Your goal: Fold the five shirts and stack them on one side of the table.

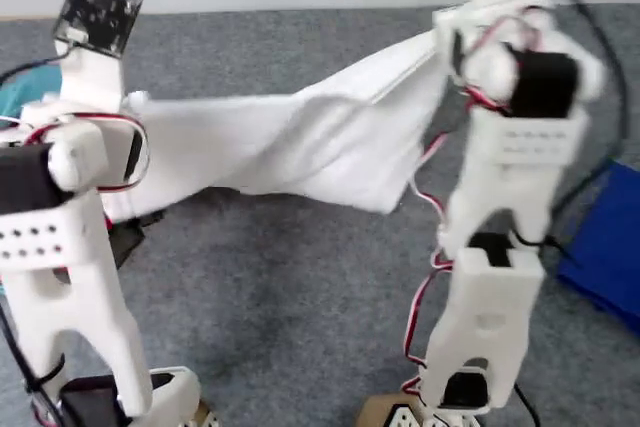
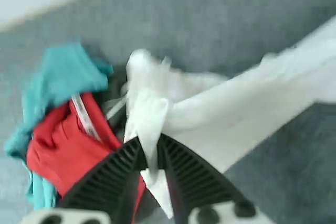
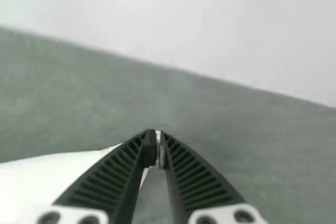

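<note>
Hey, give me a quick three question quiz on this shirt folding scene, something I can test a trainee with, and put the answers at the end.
1. True or false: the blue shirt is held in the air by the right tool.
2. Which shirts lie bunched on the table beyond the left tool? A: the teal shirt and the red shirt. B: a yellow one and a black one. C: a green one and an orange one.
3. Fill in: both tools are shut on the ___ shirt, which hangs stretched between the arms.

Key
1. False: it lies on the table by the right arm.
2. A.
3. White: the white shirt.
</note>
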### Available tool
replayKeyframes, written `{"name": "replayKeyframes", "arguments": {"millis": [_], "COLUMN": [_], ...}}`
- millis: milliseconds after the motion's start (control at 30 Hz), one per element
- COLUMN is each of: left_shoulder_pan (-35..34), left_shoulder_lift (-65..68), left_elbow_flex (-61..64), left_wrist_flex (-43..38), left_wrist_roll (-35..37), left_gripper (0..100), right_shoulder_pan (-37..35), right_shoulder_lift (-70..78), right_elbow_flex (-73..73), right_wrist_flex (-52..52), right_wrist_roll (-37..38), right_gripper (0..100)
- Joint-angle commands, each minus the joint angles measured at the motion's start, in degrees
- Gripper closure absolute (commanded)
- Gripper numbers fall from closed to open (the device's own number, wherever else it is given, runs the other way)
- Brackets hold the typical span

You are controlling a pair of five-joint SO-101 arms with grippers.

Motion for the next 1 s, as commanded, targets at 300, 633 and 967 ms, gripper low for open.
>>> {"name": "replayKeyframes", "arguments": {"millis": [300, 633, 967], "left_shoulder_pan": [4.04, 4.13, 4.13], "left_shoulder_lift": [-0.79, -0.79, -0.79], "left_elbow_flex": [-21.14, -36.26, -38.73], "left_wrist_flex": [-0.26, 2.02, 2.02], "left_wrist_roll": [2.90, 2.99, 2.99], "left_gripper": [99, 99, 99], "right_shoulder_pan": [13.14, 21.67, 23.16], "right_shoulder_lift": [-22.46, -37.67, -43.38], "right_elbow_flex": [-2.20, -2.20, 3.16], "right_wrist_flex": [2.15, 1.63, 2.15], "right_wrist_roll": [6.07, 11.60, 14.24], "right_gripper": [98.8, 98.8, 98.8]}}
